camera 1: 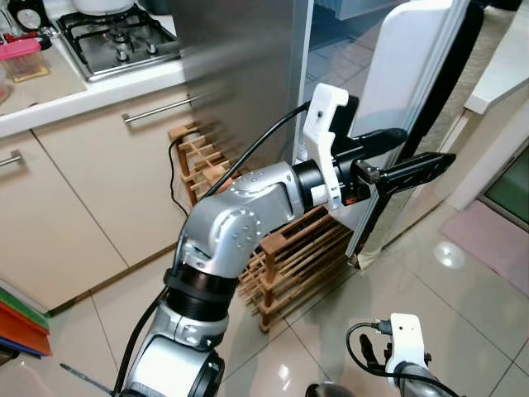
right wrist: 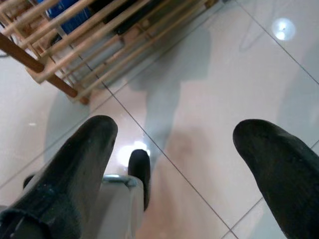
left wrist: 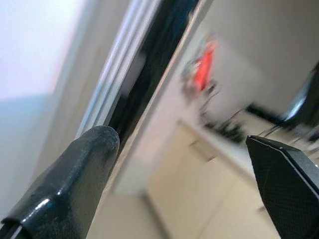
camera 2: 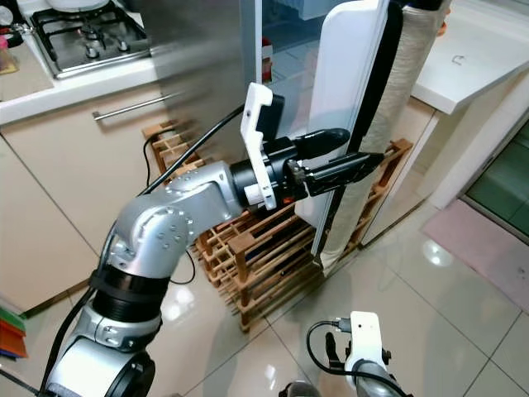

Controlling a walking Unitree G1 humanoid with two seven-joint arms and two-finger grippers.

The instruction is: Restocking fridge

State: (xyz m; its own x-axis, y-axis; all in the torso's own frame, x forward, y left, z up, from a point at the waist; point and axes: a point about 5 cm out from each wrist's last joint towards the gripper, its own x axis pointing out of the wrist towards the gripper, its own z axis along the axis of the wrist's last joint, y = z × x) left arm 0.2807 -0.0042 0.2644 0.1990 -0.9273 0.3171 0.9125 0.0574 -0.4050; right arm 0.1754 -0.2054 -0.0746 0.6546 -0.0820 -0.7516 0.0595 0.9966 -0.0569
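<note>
- The right gripper point(right wrist: 174, 164) hangs low over the tiled floor point(right wrist: 209, 99), its fingers apart.
- The left gripper point(camera 1: 409, 157) reaches the edge of the open fridge door point(camera 1: 397, 58), fingers spread, holding nothing.
- A wooden rack point(camera 1: 289, 256) stands below beside the fridge point(camera 1: 248, 58).

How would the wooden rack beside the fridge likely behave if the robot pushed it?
The wooden rack is an open slatted frame, so probably light. It stands on glossy tiles, so it would likely slide rather than tip. Its joined slats look stiff.

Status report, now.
Left hand open at the fridge door edge. Right hand open, low over floor. Door ajar. Wooden rack beside the fridge.
</note>
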